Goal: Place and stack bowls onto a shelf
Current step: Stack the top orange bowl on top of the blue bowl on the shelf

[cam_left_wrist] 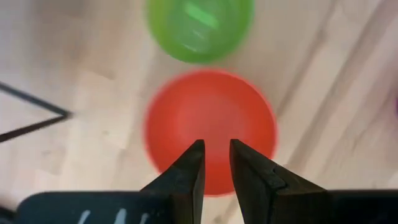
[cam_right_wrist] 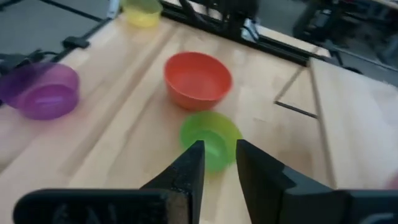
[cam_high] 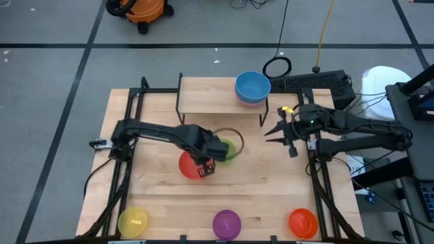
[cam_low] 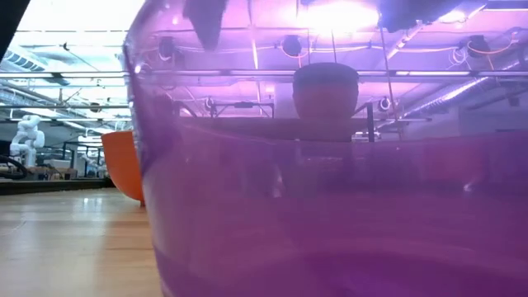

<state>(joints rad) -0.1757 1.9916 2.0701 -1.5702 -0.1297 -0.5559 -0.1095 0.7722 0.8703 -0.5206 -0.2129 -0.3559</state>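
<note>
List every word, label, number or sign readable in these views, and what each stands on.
None can be read.
Left hand: pale marks on its dark body at the left wrist view's bottom edge, cut off and unreadable.
Red bowl, green bowl, purple bowl: plain, no print visible.

A light-wood table (cam_high: 156, 203) carries a low wooden shelf (cam_high: 210, 102) along its far edge, with a blue bowl (cam_high: 252, 85) nested in a pink bowl (cam_high: 251, 102) at the shelf's right end. On the tabletop near the centre, a red bowl (cam_high: 190, 165) sits just beside a green bowl (cam_high: 231, 148), which lies nearer the shelf. Along the near edge stand a yellow bowl (cam_high: 133, 222) at left, a purple bowl (cam_high: 226, 224) in the middle and an orange bowl (cam_high: 303, 222) at right, well apart from one another.
</note>
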